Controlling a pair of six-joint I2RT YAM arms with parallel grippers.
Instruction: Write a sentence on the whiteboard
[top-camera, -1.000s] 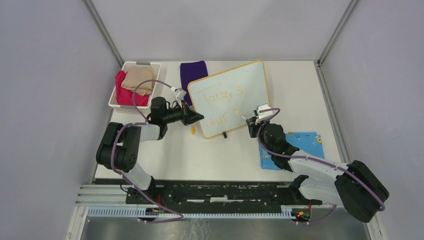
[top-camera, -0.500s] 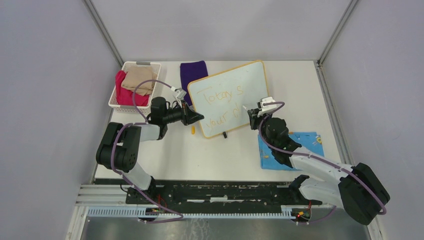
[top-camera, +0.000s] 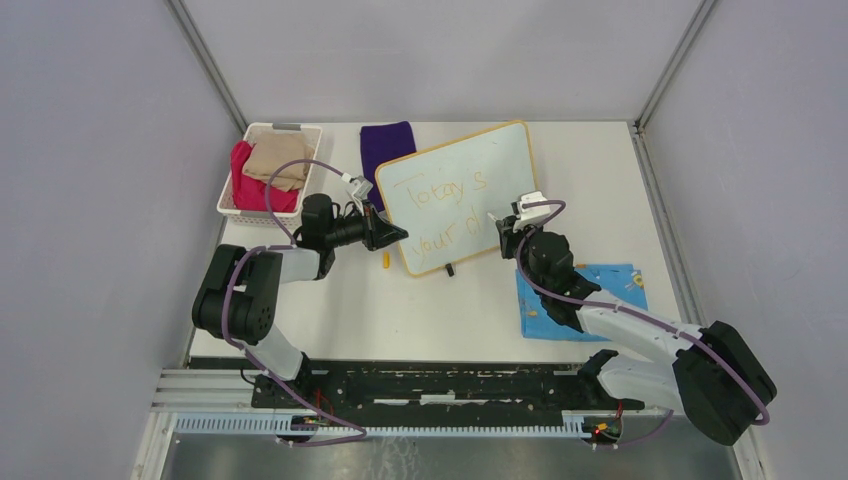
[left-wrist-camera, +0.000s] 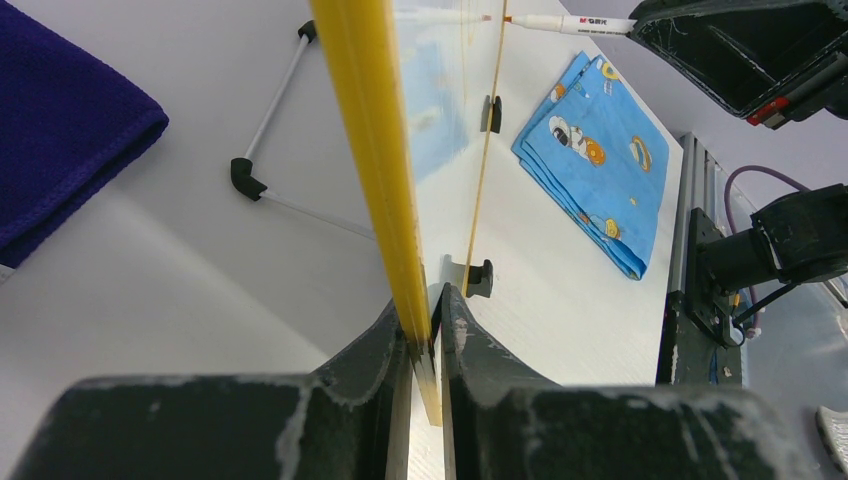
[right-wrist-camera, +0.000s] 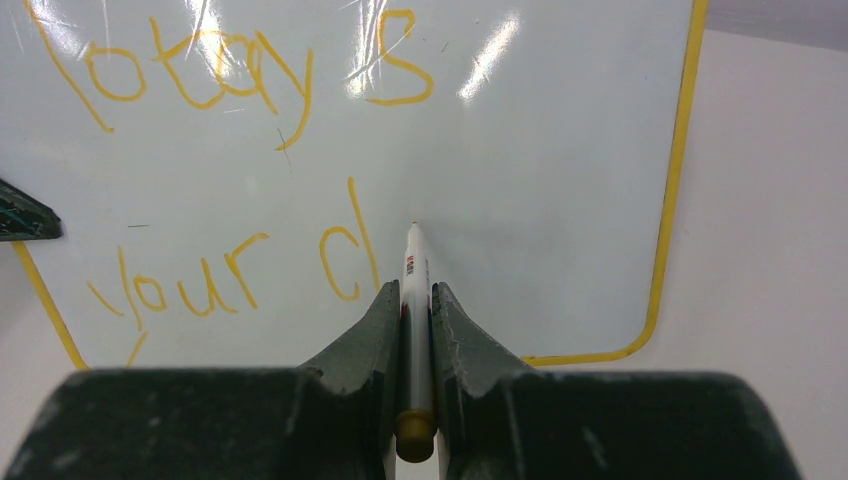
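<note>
Right pincer (right-wrist-camera: 410, 292) is nipped tight on a slim white marker (right-wrist-camera: 413, 262), tip by the glossy board (right-wrist-camera: 560, 140) beside the "d"; left pincer (left-wrist-camera: 425, 318) clamps its thin yellow frame (left-wrist-camera: 372, 150). Board stands propped far-centre on the table (top-camera: 400, 310); sentence (right-wrist-camera: 240, 90), in looping yellow strokes, reads "Today's your d".

overhead looks down; both wrist cameras near whiteboard (top-camera: 505, 160)

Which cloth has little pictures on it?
The blue cloth, on the right, has cartoon prints. The purple cloth and the pink cloth and tan cloth in the basket are plain.
</note>
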